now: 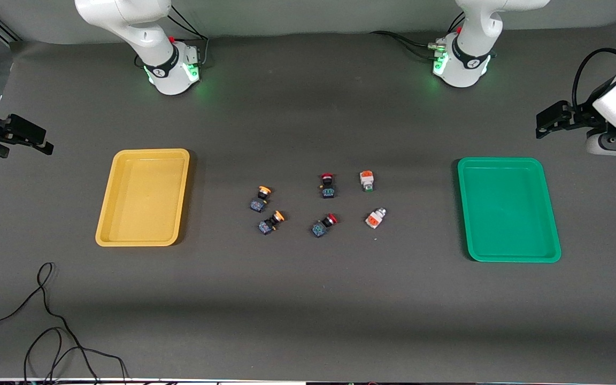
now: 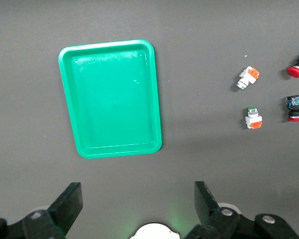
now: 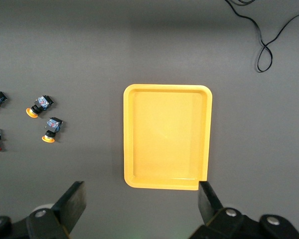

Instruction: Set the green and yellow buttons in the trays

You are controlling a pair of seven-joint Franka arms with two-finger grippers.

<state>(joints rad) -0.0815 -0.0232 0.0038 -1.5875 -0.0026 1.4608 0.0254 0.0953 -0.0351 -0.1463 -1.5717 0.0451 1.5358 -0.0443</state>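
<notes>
The mustard yellow tray point(image 1: 142, 198) lies toward the right arm's end of the table and the green tray point(image 1: 508, 208) toward the left arm's end; both hold nothing. Between them lie two yellow-capped buttons point(image 1: 260, 199) point(image 1: 271, 222) and two white-and-orange green-capped buttons point(image 1: 367, 181) point(image 1: 376, 217). My left gripper point(image 1: 539, 125) is open and empty over the table's end by the green tray point(image 2: 112, 99). My right gripper point(image 1: 46, 141) is open and empty over the table's end by the yellow tray point(image 3: 167, 137). Both arms wait.
Two red-capped switches point(image 1: 327, 185) point(image 1: 323, 225) lie among the buttons, between the yellow and green pairs. A black cable point(image 1: 46, 315) loops on the table nearer the front camera than the yellow tray. The arm bases point(image 1: 171, 67) point(image 1: 463, 61) stand along the back edge.
</notes>
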